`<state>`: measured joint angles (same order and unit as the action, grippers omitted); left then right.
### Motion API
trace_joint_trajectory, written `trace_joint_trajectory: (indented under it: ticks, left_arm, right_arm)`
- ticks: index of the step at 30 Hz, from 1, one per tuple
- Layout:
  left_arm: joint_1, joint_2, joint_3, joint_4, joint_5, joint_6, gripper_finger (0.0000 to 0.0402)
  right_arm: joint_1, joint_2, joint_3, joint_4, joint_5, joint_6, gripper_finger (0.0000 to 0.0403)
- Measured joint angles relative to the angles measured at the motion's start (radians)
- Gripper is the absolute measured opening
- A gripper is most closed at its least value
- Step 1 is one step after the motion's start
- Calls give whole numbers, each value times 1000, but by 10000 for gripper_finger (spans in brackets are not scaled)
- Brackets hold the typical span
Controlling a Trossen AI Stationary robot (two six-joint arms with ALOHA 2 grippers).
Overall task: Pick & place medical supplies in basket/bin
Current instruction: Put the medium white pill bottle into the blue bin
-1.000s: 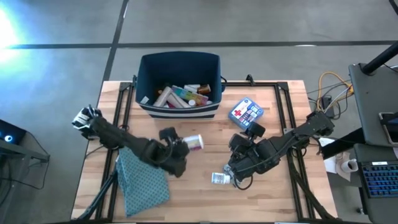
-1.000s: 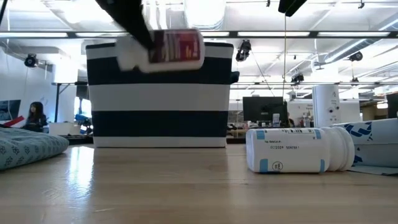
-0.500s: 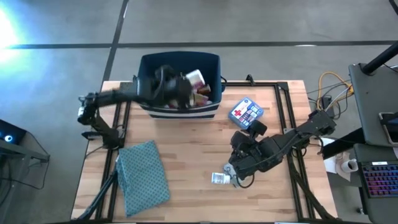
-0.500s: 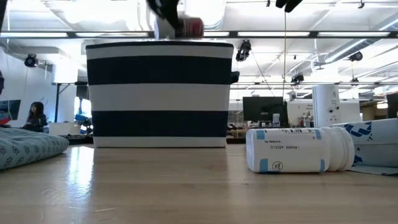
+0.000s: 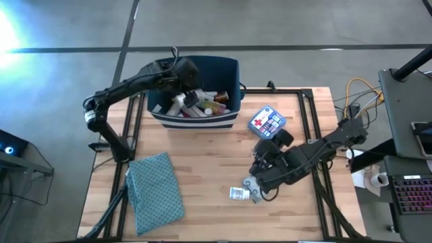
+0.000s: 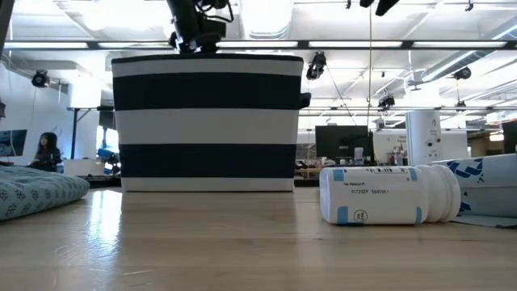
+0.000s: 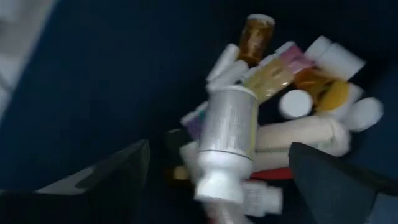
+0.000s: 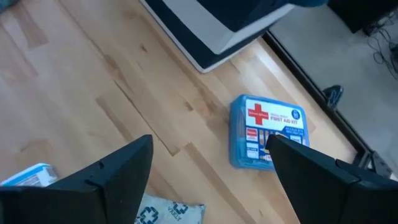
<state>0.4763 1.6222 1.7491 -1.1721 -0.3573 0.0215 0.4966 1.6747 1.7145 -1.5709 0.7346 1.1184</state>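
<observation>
We are hovering our left gripper, fingers spread, over the bin (a white bottle just below). Our right gripper, also spread, is hovering beside another bottle.

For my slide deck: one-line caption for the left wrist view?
Left gripper open above the bin, a white pill bottle dropping onto the supplies inside.

Blue red-cross box lies on wooden table.
</observation>
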Motion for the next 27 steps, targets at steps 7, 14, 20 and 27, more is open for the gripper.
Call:
trace_joint_trajectory:
  ticks: [7, 14, 20, 27]
  left_arm:
    - [-48, -31, 76, -70, -40, 37, 376]
    - [-278, -174, 87, -73, 45, -152, 377]
    - [-536, -282, 13, -10, -66, -386, 377]
    - [-778, -352, -131, -7, -159, -650, 377]
  right_arm:
    - [0, -24, -95, 7, -86, 69, 313]
    - [1, -31, -279, 303, -330, -194, 313]
    - [-6, -28, -466, 689, -508, -446, 313]
    - [-7, 29, -598, 1058, -531, -556, 313]
